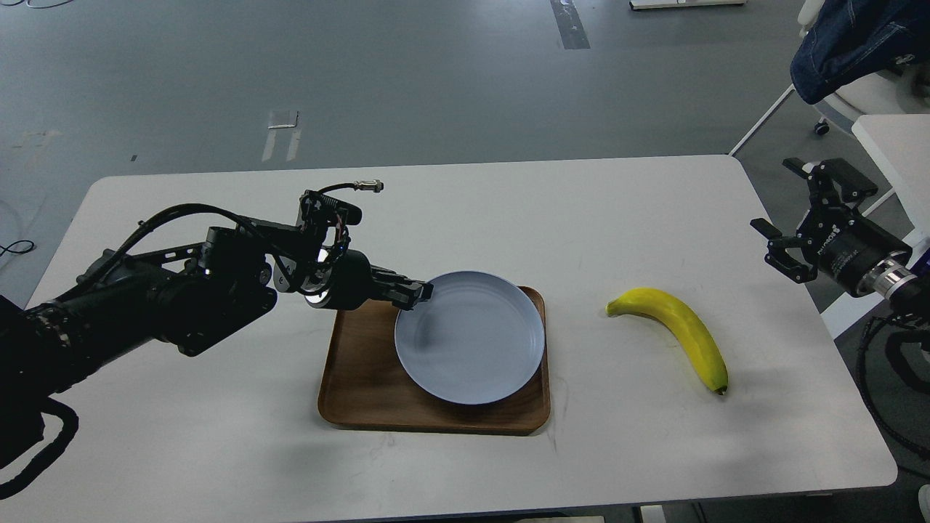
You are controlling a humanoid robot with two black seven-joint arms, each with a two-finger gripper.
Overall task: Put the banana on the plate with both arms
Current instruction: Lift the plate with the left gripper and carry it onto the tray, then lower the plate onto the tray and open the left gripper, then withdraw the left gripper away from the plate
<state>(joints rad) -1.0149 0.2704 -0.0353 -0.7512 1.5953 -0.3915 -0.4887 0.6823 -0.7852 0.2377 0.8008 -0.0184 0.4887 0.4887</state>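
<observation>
My left gripper (420,293) is shut on the left rim of the pale blue-grey plate (472,341). The plate is over the right part of the brown wooden tray (356,378); I cannot tell whether it rests on it. The yellow banana (679,330) lies on the white table right of the tray, stem toward the tray, dark tip toward the front. My right gripper (788,211) is open and empty, raised by the table's right edge, beyond the banana.
The white table (218,450) ends just right of the banana. A chair with dark blue cloth (850,43) and a white side table (894,145) stand at the far right.
</observation>
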